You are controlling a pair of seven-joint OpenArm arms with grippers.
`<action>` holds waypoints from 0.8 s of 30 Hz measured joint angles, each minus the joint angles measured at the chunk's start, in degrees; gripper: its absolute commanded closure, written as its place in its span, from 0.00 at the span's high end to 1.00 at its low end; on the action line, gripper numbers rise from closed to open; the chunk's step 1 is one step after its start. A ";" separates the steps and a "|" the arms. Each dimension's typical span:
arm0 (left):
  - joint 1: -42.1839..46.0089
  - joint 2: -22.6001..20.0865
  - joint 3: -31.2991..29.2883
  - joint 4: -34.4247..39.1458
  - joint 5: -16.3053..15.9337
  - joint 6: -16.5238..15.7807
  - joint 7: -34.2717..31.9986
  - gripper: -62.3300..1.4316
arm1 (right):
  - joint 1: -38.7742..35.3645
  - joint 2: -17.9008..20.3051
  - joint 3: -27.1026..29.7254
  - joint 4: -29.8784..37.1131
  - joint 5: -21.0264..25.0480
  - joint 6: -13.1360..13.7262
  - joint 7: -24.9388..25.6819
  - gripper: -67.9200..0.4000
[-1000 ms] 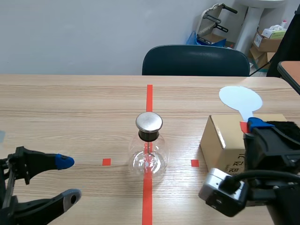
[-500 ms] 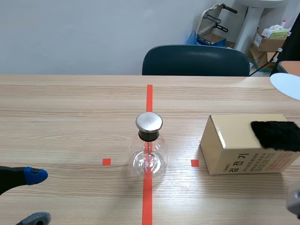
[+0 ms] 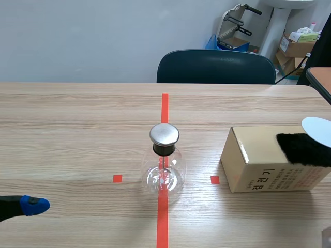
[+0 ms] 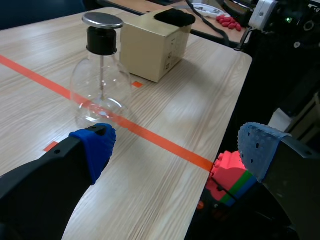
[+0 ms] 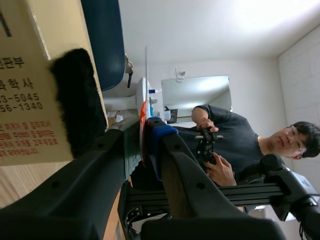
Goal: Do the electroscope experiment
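The electroscope, a clear glass flask (image 3: 164, 173) with a black neck and a round metal cap (image 3: 164, 134), stands on the red centre line. In the left wrist view the flask (image 4: 100, 85) is ahead of my left gripper (image 4: 175, 145), which is open and empty. Only one blue pad (image 3: 32, 205) shows at the scene's lower left. My right gripper (image 5: 146, 134) is shut on the red handle of a thin white paddle (image 5: 146, 80), seen edge-on. The paddle's white disc (image 3: 318, 129) shows at the scene's right edge, beside a black fur cloth (image 3: 304, 149).
The fur cloth lies on a cardboard box (image 3: 258, 165) right of the flask. A dark chair (image 3: 216, 67) stands behind the table. Coloured blocks (image 4: 231, 177) sit below the table's edge. A person (image 5: 235, 145) holding a controller is behind my right arm.
My right arm has pulled back out of the scene view, carrying the paddle off the box to the right edge. The left gripper has drawn back toward the lower left.
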 measured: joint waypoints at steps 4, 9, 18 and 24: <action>1.18 -0.15 0.00 1.29 1.11 3.50 0.09 0.85 | 3.65 -0.31 0.00 -3.63 -3.91 0.00 -1.79 0.03; 1.38 -0.15 0.00 1.38 1.09 3.63 0.28 0.85 | 6.95 -0.28 0.00 -7.91 -9.33 0.02 -6.03 0.03; 1.38 -0.13 0.00 1.44 1.09 3.89 0.26 0.85 | 7.67 -0.33 0.00 -11.52 -14.88 -0.04 -8.22 0.03; 1.38 -0.13 0.00 1.44 1.09 4.04 -0.04 0.85 | 7.50 -0.61 0.00 -11.91 -16.13 -0.24 -9.57 0.03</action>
